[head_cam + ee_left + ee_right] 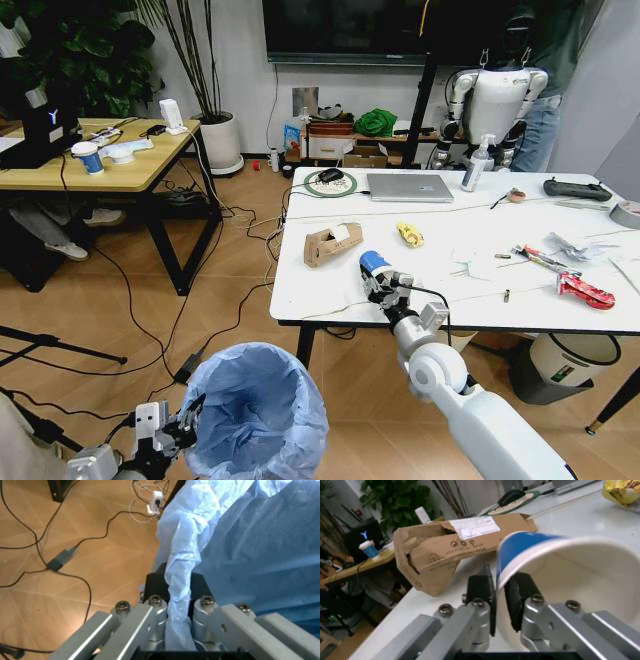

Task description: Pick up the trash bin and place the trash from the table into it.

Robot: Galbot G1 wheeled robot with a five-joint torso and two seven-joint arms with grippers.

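Bin held low, cup pinched on the table.

Head view: the trash bin hangs at 6 o'clock, the left gripper on its bag. Left wrist: fingers clamp the liner. Right wrist: the right gripper pinches the paper cup wall on the table; you should lift it straight, clear of the cardboard carton.

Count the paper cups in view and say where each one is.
2. One paper cup lies on the white table, pinched at its rim by the right gripper. The other cup stands upright on the wooden desk.
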